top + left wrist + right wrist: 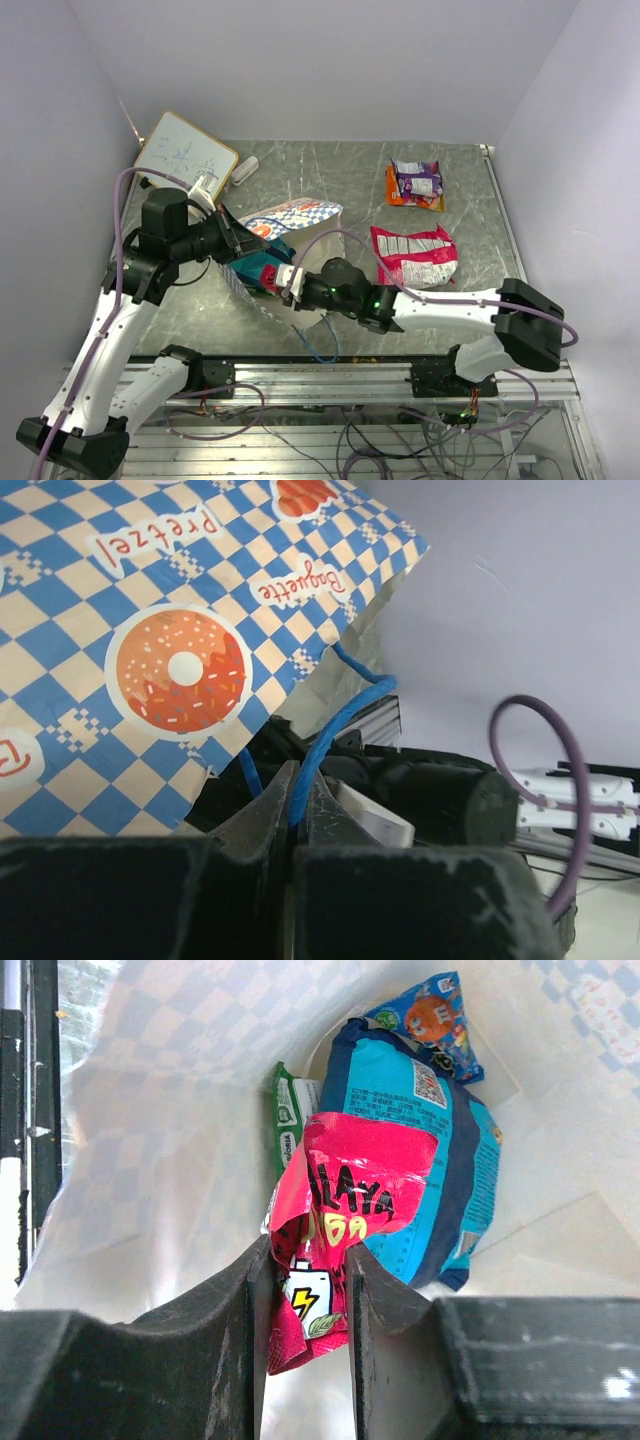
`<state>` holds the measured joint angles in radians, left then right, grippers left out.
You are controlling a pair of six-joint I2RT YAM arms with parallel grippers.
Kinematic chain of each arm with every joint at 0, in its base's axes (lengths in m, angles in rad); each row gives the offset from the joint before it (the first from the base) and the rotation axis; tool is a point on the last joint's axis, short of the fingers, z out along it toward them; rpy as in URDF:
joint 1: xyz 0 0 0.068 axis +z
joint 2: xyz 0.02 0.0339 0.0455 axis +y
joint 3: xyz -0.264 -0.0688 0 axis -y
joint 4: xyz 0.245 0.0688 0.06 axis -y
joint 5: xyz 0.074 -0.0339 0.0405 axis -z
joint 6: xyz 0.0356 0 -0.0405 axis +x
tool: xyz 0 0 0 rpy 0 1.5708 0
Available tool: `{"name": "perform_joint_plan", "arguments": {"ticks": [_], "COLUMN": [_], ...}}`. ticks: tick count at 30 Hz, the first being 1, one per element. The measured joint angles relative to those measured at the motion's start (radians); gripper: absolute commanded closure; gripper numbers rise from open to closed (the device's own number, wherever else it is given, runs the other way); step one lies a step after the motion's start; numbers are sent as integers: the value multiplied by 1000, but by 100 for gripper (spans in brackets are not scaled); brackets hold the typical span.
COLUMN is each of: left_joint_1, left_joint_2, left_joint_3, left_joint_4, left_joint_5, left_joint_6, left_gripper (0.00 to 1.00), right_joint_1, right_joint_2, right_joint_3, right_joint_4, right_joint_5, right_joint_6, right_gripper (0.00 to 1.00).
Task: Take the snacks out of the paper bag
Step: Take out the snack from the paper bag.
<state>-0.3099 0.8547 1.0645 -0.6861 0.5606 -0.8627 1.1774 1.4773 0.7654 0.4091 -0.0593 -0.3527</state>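
Red packet (340,1210) sitting in paper bag (150,1110) mouth, right gripper (305,1290) clamping it. Blue packet (430,1160), green packet (290,1120) lying deeper inside bag. Left gripper (297,825) pinching bag's blue cord handle (345,715). Red-pink packet (415,255), purple-orange packet (415,183) lying outside, right of bag.

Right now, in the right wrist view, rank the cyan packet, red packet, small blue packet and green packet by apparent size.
1. cyan packet.
2. red packet, nearest the camera, so flattered.
3. small blue packet and green packet: unranked, the green one is mostly hidden.
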Motion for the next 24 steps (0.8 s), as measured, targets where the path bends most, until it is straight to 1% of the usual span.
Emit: {"name": "perform_joint_plan", "arguments": {"ticks": [4, 10, 11, 15, 19, 21, 24], "left_joint_1": [0, 0, 0, 0, 0, 0, 0], "left_joint_2": [23, 42, 48, 78, 111, 127, 140], "left_joint_3": [0, 0, 0, 0, 4, 13, 40], "left_joint_4": [0, 3, 3, 6, 2, -1, -16], "left_joint_5": [-42, -103, -112, -142, -169, -183, -209], "left_joint_6": [1, -2, -2, 2, 16, 27, 47], "left_gripper": [93, 93, 93, 93, 93, 93, 93], "right_joint_1": [0, 0, 0, 0, -8, -32, -113], "right_joint_2": [-92, -300, -355, -446, -517, -538, -562], "right_joint_3": [-9, 3, 26, 86, 163, 182, 175], "right_joint_4": [-72, -232, -289, -381, -456, -477, -521], "right_joint_5": [23, 76, 95, 159, 258, 308, 363], "right_joint_6": [0, -14, -26, -52, -82, -84, -61], "right_gripper": [82, 84, 84, 84, 87, 87, 87]}}
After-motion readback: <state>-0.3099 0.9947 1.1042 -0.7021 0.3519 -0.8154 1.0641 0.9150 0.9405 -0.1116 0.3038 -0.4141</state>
